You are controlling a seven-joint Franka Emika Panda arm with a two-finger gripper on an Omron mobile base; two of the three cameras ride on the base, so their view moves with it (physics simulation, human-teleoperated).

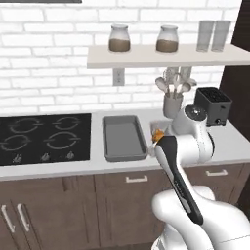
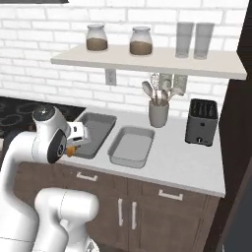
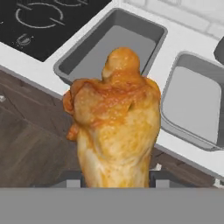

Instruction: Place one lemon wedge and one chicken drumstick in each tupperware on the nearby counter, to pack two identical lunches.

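A golden-orange chicken drumstick [image 3: 116, 127] stands upright in my gripper [image 3: 114, 180], which is shut on its lower part, thick end up. In the left base view the drumstick [image 1: 157, 135] peeks out at the gripper [image 1: 159, 140], over the counter [image 1: 229, 141]. It is by the front right corner of the darker tupperware [image 1: 124, 139]. From the right, the darker tupperware [image 2: 98, 128] and the lighter tupperware [image 2: 130, 145] lie side by side, both with bare floors. The hand view has the darker tupperware [image 3: 113, 48] ahead and the lighter one [image 3: 192, 103] to the right. The lemon wedges are out of view.
A black hob [image 1: 44, 136] is set into the counter left of the trays. Behind them stand a utensil holder [image 2: 158, 113] and a black toaster [image 2: 201, 122]. A white wall shelf [image 2: 147, 61] with jars and glasses hangs above. Dark wooden cabinets [image 1: 73, 205] run below.
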